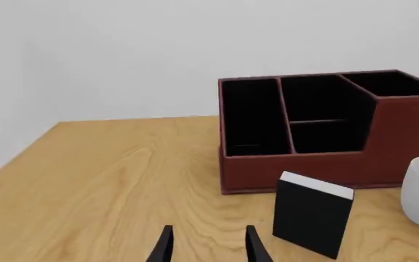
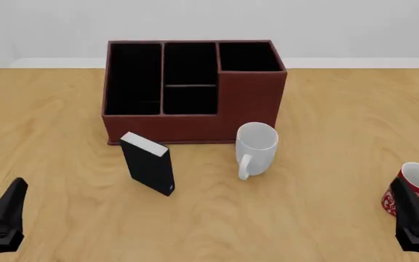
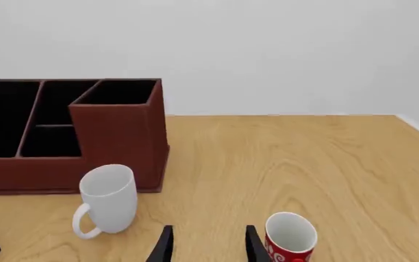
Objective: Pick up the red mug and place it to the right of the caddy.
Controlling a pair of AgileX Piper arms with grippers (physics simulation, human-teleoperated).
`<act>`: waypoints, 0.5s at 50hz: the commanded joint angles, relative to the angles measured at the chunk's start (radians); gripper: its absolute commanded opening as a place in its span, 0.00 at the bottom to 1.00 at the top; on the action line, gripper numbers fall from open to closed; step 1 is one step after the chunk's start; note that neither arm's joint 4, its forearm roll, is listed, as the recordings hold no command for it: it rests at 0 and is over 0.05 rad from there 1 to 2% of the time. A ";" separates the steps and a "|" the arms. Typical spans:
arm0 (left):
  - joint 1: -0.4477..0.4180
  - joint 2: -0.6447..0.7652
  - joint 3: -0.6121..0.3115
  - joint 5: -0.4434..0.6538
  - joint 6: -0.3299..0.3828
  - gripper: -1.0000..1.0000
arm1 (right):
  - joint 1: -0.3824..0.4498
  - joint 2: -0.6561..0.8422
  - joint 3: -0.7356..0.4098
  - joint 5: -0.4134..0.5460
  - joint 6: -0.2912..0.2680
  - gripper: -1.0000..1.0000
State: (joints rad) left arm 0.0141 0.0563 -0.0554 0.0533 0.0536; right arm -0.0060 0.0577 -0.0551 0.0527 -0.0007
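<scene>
With its fingers apart and empty, the right gripper (image 3: 205, 244) risks tipping the red mug (image 2: 414, 191) at its two o'clock, well short of the caddy (image 2: 195, 90).

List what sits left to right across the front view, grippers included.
left gripper → black slab-shaped box → caddy → white mug → red mug. The right gripper overlaps the red mug, so I leave it unordered.

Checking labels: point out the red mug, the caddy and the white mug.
red mug (image 2: 418, 178), front view, on its white inside at the rim.
caddy (image 2: 251, 98), front view, on its brown front wall at the right.
white mug (image 3: 112, 201), right wrist view, on its outer side wall.
</scene>
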 commanded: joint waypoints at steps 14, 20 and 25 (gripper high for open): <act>-0.014 -0.049 0.051 -0.055 -0.054 1.00 | 0.017 -0.031 0.052 -0.067 0.000 1.00; -0.014 -0.049 0.051 -0.055 -0.054 1.00 | 0.020 -0.041 0.054 -0.059 -0.008 1.00; -0.014 -0.049 0.051 -0.055 -0.054 1.00 | 0.019 -0.025 0.054 -0.075 0.014 1.00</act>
State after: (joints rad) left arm 0.0010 0.0109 -0.0080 0.0022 0.0039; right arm 0.0084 0.0330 -0.0056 -0.0117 -0.0015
